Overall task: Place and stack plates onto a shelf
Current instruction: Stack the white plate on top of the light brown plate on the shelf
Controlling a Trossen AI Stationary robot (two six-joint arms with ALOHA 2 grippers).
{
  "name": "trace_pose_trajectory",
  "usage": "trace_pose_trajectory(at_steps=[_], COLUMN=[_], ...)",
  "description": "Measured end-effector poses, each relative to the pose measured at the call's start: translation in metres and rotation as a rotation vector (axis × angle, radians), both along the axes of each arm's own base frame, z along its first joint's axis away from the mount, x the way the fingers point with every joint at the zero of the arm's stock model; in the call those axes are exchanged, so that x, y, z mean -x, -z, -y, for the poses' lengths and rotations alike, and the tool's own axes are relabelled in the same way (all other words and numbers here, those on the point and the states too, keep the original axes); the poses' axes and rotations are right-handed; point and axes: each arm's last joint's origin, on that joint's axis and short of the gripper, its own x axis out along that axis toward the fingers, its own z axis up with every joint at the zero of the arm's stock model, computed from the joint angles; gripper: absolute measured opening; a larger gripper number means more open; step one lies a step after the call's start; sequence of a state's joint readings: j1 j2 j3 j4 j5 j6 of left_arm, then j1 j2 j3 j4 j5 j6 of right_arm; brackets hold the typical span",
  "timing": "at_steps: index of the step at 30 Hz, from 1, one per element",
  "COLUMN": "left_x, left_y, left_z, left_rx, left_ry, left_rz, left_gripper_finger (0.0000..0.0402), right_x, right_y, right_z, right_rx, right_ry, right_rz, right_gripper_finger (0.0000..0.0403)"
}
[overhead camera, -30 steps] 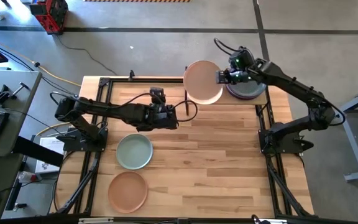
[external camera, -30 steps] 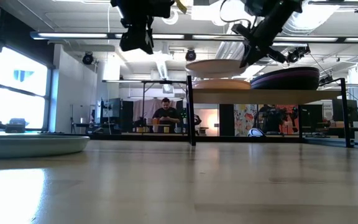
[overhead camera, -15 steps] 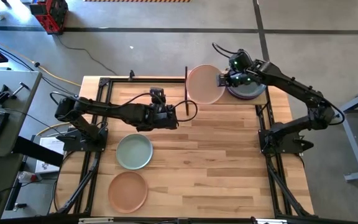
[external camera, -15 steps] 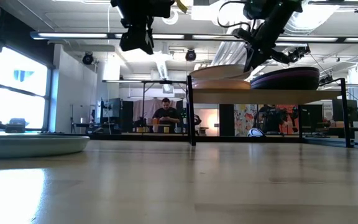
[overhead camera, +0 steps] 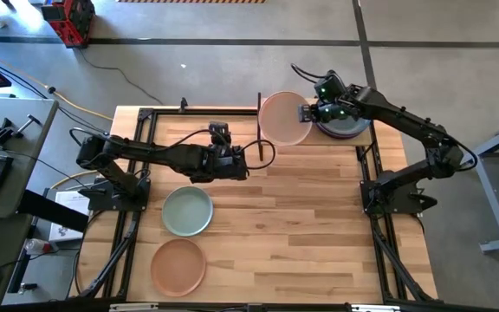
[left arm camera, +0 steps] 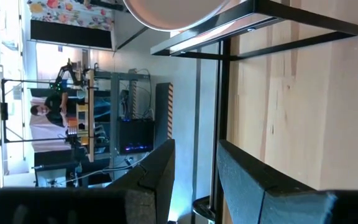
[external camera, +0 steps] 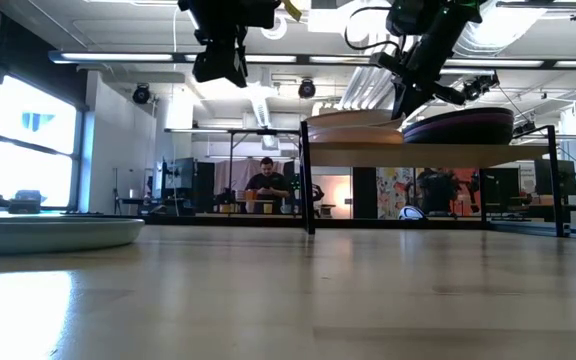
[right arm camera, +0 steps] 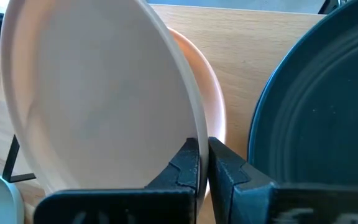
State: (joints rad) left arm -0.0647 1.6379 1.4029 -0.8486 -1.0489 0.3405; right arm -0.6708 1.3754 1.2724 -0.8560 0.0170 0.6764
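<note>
The beige plate [overhead camera: 282,118] is on the left half of the shelf [external camera: 438,150], on top of a peach plate [right arm camera: 213,109]. My right gripper [overhead camera: 307,113] is at the beige plate's right edge and is shut on it. A stack topped by a dark green plate [right arm camera: 316,124], with a purple plate [external camera: 458,126] in it, fills the shelf's right half. A sage green plate [overhead camera: 187,211] and a terracotta plate [overhead camera: 178,266] lie flat on the tabletop. My left gripper [left arm camera: 194,165] is open and hovers over the table to the left of the shelf post [left arm camera: 222,112]. My right gripper pinches the beige plate's rim [right arm camera: 199,134] between its two fingers, one above and one below. The fingers [right arm camera: 185,165] come from the table's right, slanting down. The plate lies on the peach plate, its gripped side slightly higher [external camera: 393,115].
Black frame rails run along the table's left and right edges [overhead camera: 137,199]. The shelf's thin black posts [external camera: 307,185] stand at the table's far side. Bare wooden tabletop [overhead camera: 301,225] spreads through the middle and right. A person [external camera: 265,185] sits far behind the table.
My right gripper has moved down and slightly toward the table's left, still shut on the beige plate. The plate has dropped from clear above the shelf onto the peach plate and has levelled out.
</note>
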Motion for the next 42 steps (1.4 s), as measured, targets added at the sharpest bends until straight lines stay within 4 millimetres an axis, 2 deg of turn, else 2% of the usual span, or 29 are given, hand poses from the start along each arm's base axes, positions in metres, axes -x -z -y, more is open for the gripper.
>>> trace_pose_trajectory(at_steps=[5,15,25,30,35,42], left_x=[0.000,0.000,0.000,0.000,0.000,-0.001], left_y=[0.000,0.000,0.000,0.000,0.001,0.002], left_z=[0.000,0.000,0.000,0.000,0.001,0.001], left_rx=[0.003,0.010,0.009,0.011,0.051,0.091], left_ry=[-0.005,-0.016,-0.015,-0.014,-0.010,0.000], left_rz=[0.010,0.031,0.029,0.028,0.049,0.060], left_gripper_finger=[0.0110,0.0110,0.0110,0.0110,0.0110,0.0110], right_x=[-0.001,-0.001,-0.002,-0.002,-0.013,-0.036], right_y=[0.000,-0.002,-0.005,-0.012,-0.013,0.003], right_z=[0.000,0.002,0.007,0.008,-0.006,-0.029], right_rx=[0.006,0.026,0.070,0.015,-0.038,-0.095], right_ry=[0.000,0.037,0.021,-0.032,-0.095,-0.150], right_rz=[0.006,0.013,0.053,0.128,0.173,0.076], right_gripper_finger=[0.0010,0.0082,0.0090,0.0090,0.0090,0.0090])
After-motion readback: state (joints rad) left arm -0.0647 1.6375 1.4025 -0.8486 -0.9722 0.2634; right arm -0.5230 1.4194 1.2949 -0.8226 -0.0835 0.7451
